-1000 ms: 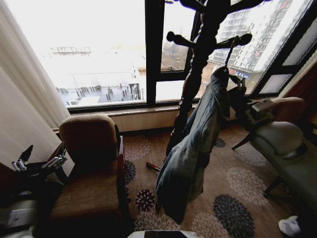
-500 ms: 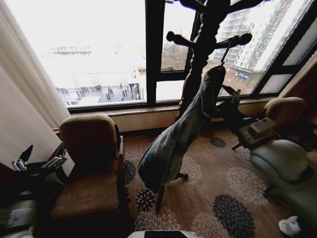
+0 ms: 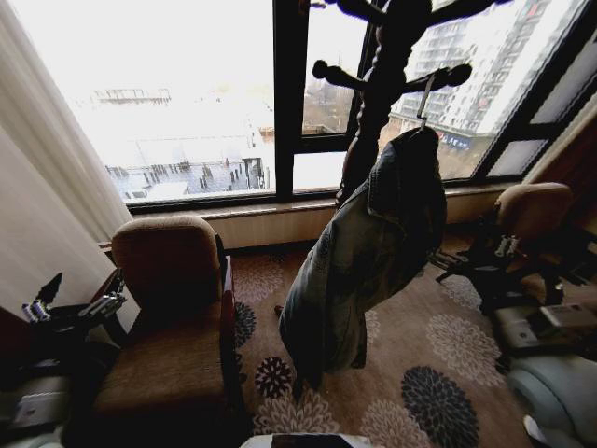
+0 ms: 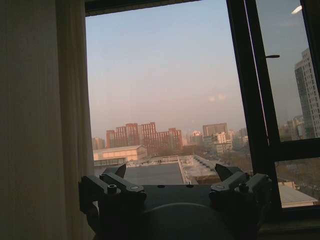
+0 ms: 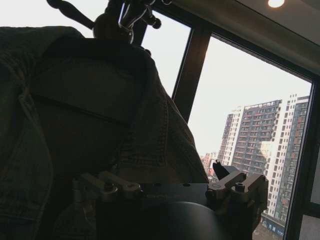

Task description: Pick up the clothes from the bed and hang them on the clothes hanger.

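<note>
The clothes, a faded denim jacket (image 3: pixel 373 252), hang from the clothes hanger, of which I see the thin metal hook (image 3: pixel 424 96) caught over an arm of the dark coat stand (image 3: pixel 378 56); the rest of the hanger is hidden inside the jacket. My right gripper (image 3: pixel 499 250) sits low to the jacket's right, apart from it and open. In the right wrist view the jacket (image 5: pixel 100 100) and the hook (image 5: pixel 127 17) loom just ahead of that gripper (image 5: pixel 150 175), with nothing between its fingers. My left gripper (image 3: pixel 75 306) is parked at the lower left, open (image 4: pixel 171 172). The bed is out of view.
A brown armchair (image 3: pixel 173 308) stands left of the stand, and another armchair (image 3: pixel 534 210) is at the far right. Behind them are a large window (image 3: pixel 187 103) and a pale curtain (image 3: pixel 37 205). Floral carpet (image 3: pixel 429 373) lies around the stand's base.
My right arm has drawn back from the jacket, down and to the right. The jacket swung left and has come back, now hanging by its hook alone.
</note>
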